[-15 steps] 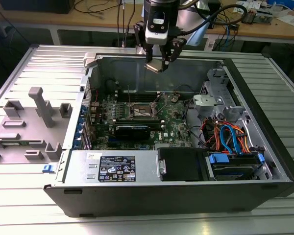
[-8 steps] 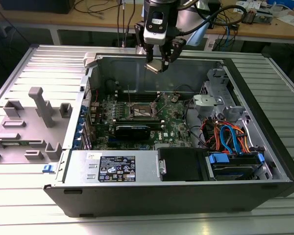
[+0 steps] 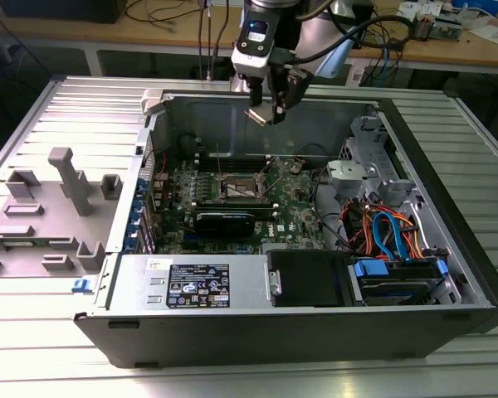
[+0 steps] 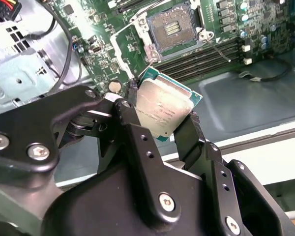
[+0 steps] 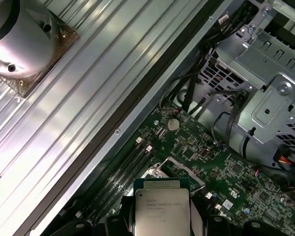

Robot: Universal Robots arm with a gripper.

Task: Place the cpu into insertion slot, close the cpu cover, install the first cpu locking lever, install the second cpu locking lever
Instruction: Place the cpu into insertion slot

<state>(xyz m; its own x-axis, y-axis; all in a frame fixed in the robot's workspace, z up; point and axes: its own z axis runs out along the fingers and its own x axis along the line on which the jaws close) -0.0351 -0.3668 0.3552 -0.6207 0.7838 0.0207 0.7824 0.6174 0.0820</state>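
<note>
Ribbed metal table (image 3: 50, 108), with an open computer case (image 3: 448, 249) lying on its side on it. A grey moulded fixture (image 3: 62, 199) sat on the table at the exterior view's left of the case.

The green motherboard (image 3: 295, 217) was exposed inside, with the power supply (image 3: 195, 286) along the near wall.

The gripper (image 3: 266, 114) hung in the air over the far part of the case. Its black fingers (image 4: 132, 128) were pinching the cpu (image 4: 162, 110) by two opposite edges, metal top facing the second wrist camera and green substrate showing at the rim. The chip was tilted.

The insertion slot (image 4: 171, 28) lay uncovered, with its contact field visible, and was well apart from the cpu. A thin wire locking lever (image 4: 220, 50) stood just beside the slot, across the black memory slots (image 4: 201, 61).

In the first wrist view the cpu (image 5: 161, 209) was over the motherboard.
</note>
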